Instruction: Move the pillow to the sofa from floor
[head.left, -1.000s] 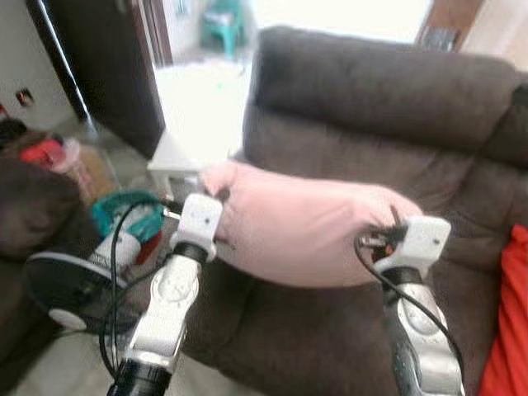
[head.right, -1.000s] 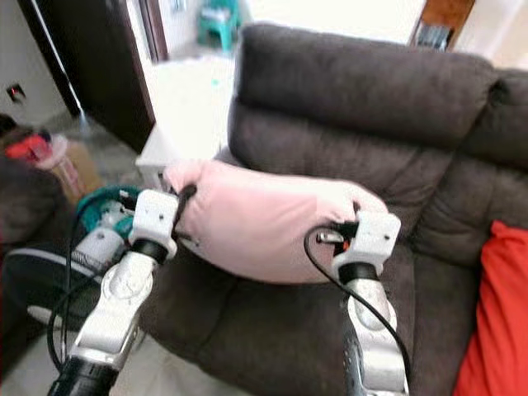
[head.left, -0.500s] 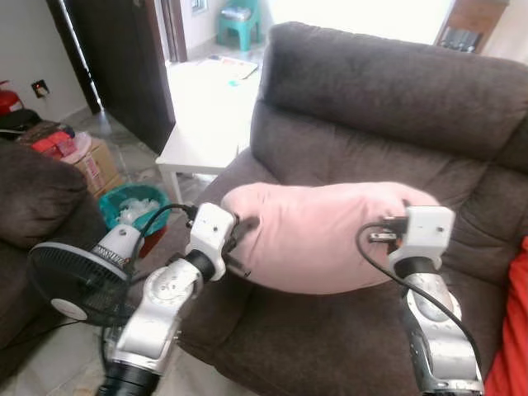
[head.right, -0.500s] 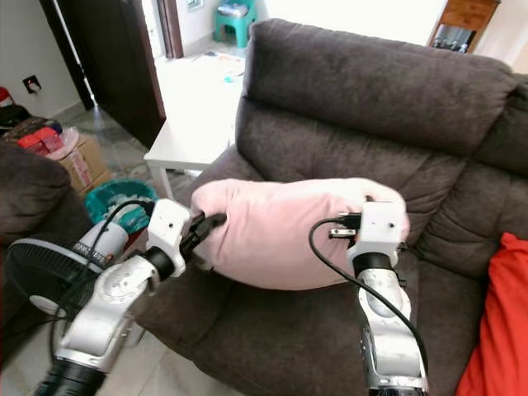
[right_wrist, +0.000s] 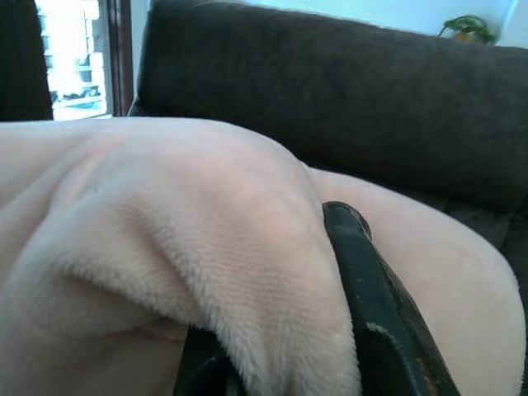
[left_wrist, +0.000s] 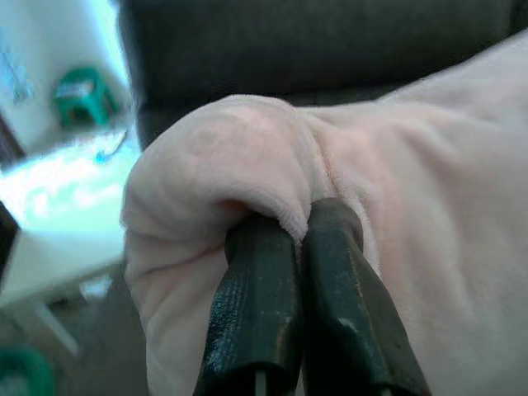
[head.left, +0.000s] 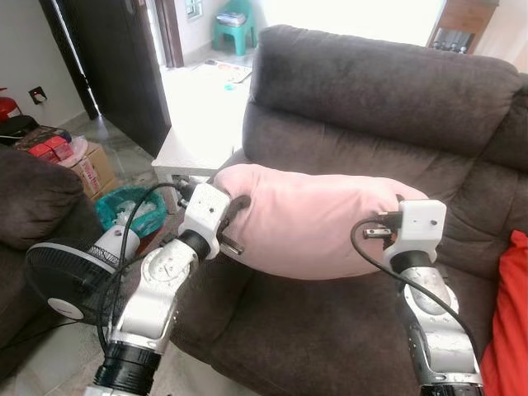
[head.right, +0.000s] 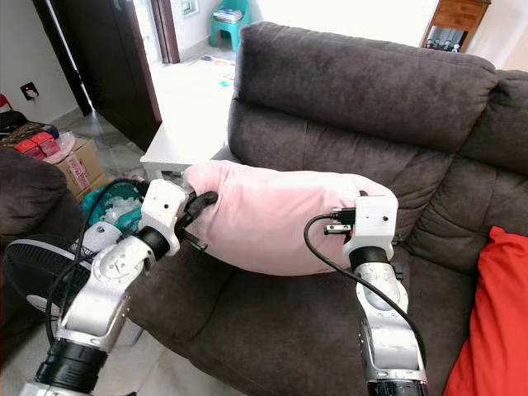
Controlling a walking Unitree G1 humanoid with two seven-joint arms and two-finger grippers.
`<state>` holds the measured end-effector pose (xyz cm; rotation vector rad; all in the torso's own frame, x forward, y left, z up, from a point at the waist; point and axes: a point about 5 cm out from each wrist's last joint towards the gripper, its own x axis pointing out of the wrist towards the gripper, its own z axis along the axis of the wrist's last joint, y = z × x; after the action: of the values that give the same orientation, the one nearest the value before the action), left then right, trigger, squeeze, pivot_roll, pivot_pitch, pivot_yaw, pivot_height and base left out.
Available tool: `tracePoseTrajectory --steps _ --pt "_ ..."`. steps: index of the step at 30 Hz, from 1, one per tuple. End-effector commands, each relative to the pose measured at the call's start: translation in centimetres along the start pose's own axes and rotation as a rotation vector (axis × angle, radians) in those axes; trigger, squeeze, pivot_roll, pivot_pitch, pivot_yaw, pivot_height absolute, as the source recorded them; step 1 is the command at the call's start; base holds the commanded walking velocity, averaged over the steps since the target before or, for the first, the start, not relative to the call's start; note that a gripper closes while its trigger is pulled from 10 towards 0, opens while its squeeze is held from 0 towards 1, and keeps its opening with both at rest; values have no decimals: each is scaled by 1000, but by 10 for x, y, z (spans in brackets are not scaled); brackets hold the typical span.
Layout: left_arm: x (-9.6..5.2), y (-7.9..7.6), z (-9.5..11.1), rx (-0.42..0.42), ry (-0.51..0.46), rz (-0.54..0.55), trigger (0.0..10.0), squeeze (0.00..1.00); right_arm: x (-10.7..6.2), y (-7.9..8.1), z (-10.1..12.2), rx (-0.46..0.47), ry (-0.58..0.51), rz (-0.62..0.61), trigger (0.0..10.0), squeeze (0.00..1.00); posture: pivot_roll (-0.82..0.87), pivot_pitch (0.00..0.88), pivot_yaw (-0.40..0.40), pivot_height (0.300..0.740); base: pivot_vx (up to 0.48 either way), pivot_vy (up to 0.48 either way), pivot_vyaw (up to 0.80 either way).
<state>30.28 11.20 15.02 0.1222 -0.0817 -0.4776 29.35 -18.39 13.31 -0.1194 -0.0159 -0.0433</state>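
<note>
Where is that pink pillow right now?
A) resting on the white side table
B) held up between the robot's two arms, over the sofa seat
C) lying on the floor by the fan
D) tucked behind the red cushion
B: the pink pillow hangs over the sofa seat, with the left end effector and right end effector each pinching one end.

A home living room: a dark brown plush fabric sofa (head.left: 388,99) fills twelve o'clock, with a red cushion (head.right: 495,322) at four, a black round floor fan (head.left: 62,276) at eight, and a white low side table (head.right: 186,136) at eleven.
</note>
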Motion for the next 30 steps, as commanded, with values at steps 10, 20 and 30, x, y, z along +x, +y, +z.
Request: tracePoseTrajectory --steps 10,20,30 --pt "-9 -27 -13 -131 83 -159 10000 0 11 10 12 -93 21 91 10000 0 87 23 -66 740 0 0 0" --pt "-24 -37 -23 -145 173 -241 10000 0 10 34 15 -148 90 334 10000 0 89 21 -71 740 0 0 0" --pt "-23 -36 -24 -147 185 -239 10000 0 7 33 5 -236 176 405 10000 1000 86 18 -75 740 0 0 0"
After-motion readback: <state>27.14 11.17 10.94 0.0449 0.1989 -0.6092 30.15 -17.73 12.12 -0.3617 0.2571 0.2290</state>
